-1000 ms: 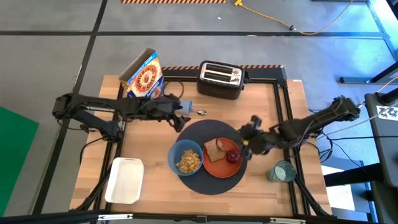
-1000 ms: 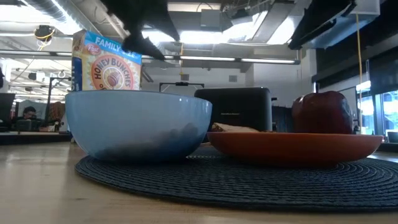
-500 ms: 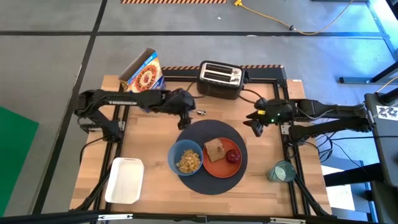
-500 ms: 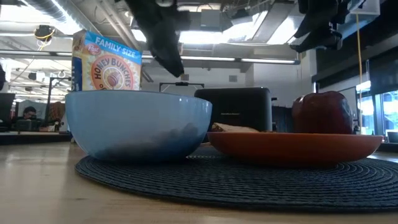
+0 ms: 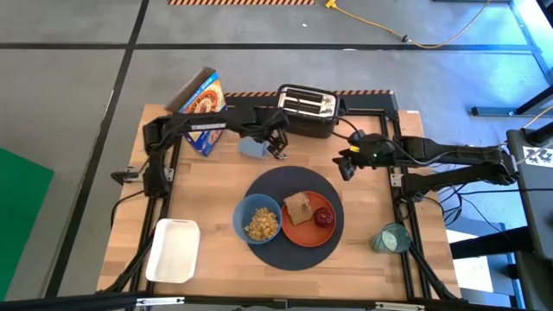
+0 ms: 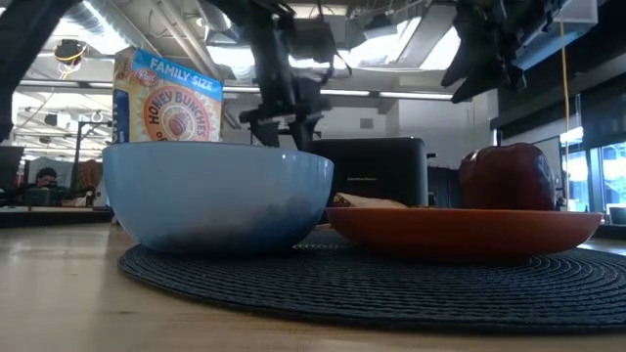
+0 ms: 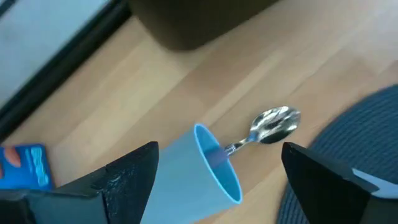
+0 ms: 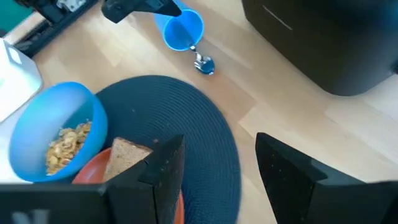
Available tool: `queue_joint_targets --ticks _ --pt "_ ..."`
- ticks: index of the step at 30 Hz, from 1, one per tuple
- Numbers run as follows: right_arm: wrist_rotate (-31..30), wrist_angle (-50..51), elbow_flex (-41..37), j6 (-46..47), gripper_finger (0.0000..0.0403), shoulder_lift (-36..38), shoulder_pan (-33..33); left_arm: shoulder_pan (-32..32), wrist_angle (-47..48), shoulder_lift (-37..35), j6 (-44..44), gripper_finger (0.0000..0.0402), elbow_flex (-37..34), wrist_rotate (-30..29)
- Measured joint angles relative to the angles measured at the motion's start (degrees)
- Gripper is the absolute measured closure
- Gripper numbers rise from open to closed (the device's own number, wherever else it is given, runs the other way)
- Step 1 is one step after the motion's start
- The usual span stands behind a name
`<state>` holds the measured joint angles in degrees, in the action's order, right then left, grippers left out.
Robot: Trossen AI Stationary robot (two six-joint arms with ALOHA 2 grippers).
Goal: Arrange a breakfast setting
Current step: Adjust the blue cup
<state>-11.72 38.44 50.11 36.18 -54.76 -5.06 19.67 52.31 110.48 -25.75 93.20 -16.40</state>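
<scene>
The dark round placemat (image 5: 292, 183) lies at the table's middle. On it stand the blue bowl (image 5: 258, 219) with cereal and the orange plate (image 5: 313, 230), which bears the toast slice (image 5: 298, 207) and the red fruit (image 5: 323, 216). The metal spoon (image 7: 275, 122) lies on the wood beyond the mat, its handle inside a light-blue cup (image 7: 205, 180) that lies on its side. My left gripper (image 7: 221, 152) is open above the cup and spoon. My right gripper (image 5: 346, 164) is open and empty above the mat's far right edge. The teal glass (image 5: 390, 238) stands at the near right.
The black toaster (image 5: 305, 110) stands at the far edge, right behind the cup and spoon. A cereal box (image 5: 200, 108) stands at the far left. The white tray (image 5: 174, 250) lies at the near left corner. Bare wood shows left of the mat.
My left gripper has gone toward the table's right and far edge, and now stands over the cup and spoon by the toaster. My right gripper has drawn back from over the plate toward the far edge. The fruit and toast stay on the plate.
</scene>
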Motion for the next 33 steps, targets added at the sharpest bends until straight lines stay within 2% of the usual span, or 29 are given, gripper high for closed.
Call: queue_joint_targets --ticks 8,21,33 --pt "-0.8 3.6 0.0 -2.4 0.0215 0.0 0.0 0.1 9.0 6.5 -5.1 0.0088 6.3 -2.3" --pt "-1.2 4.1 0.0 -5.0 0.0215 0.0 0.0 -0.2 11.0 8.1 -11.6 0.0147 6.4 -8.6" --pt "-1.2 4.1 0.0 -5.0 0.0215 0.0 0.2 -0.4 10.0 8.2 -11.6 0.0151 4.5 -8.0"
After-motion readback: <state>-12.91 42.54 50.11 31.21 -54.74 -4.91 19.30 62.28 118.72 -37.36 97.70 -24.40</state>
